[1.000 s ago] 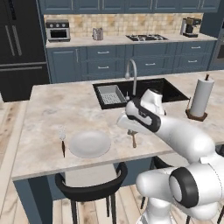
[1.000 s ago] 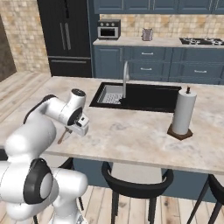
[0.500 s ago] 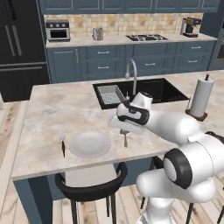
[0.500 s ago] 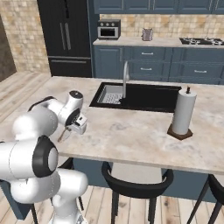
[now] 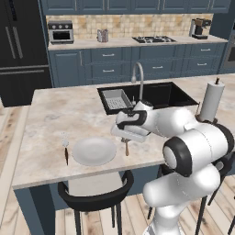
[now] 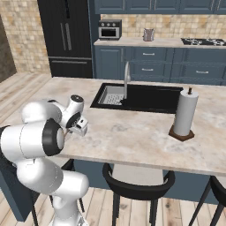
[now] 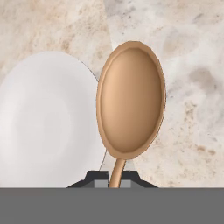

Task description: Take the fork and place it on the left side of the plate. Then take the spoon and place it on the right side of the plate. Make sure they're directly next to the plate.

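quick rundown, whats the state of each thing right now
Small fork with silver tines and dark handle: flat on counter, left of plate.
Round white plate: empty, on counter.
Orange-brown wooden spoon: gripped by its handle, bowl beside plate's right edge.
Gripper: shut on spoon.

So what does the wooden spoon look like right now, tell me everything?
The spoon is all wood, orange-brown, with a smooth oval bowl and a thin straight handle. In the hand view its bowl faces the camera, beside the white plate's edge, and the handle runs down between the tips of the gripper, which is shut on it. From the left base view it hangs low over the counter, right of the plate.
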You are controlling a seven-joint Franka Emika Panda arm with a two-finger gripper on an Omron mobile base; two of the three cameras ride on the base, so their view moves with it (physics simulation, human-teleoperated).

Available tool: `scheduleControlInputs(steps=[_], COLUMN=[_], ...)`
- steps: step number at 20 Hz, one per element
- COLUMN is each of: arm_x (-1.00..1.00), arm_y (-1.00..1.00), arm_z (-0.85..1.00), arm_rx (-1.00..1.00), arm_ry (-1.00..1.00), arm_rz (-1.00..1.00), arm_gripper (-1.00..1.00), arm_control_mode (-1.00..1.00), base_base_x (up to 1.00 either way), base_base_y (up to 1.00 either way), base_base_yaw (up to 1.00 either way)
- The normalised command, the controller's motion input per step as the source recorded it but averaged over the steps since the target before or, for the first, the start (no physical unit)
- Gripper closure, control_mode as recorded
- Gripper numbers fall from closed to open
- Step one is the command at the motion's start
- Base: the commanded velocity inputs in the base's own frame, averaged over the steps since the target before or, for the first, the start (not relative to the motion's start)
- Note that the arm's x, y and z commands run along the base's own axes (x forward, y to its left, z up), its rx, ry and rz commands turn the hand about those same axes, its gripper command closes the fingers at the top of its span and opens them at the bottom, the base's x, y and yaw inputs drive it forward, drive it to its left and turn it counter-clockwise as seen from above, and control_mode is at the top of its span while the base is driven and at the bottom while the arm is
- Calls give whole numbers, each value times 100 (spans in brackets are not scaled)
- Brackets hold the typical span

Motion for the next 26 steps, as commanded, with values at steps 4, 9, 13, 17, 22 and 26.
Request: scheduleControlInputs(steps=[4, 9, 13, 17, 22, 26], arm_x=[25, 23, 19, 21, 34, 38], arm_y=[0, 0, 0, 0, 0, 0], arm_z=[-27, -27, -29, -29, -21, -11], arm_rx=[-1, -1, 0, 0, 0, 0], arm_ry=[0, 0, 0, 0, -1, -2], arm_rz=[10, 10, 7, 4, 0, 0], arm_gripper=[100, 100, 100, 100, 100, 100], arm_control_mode=[-100, -100, -100, -100, -100, -100], base_base_x=[0, 0, 0, 0, 0, 0], base_base_y=[0, 0, 0, 0, 0, 0], base_base_yaw=[0, 0, 0, 0, 0, 0])
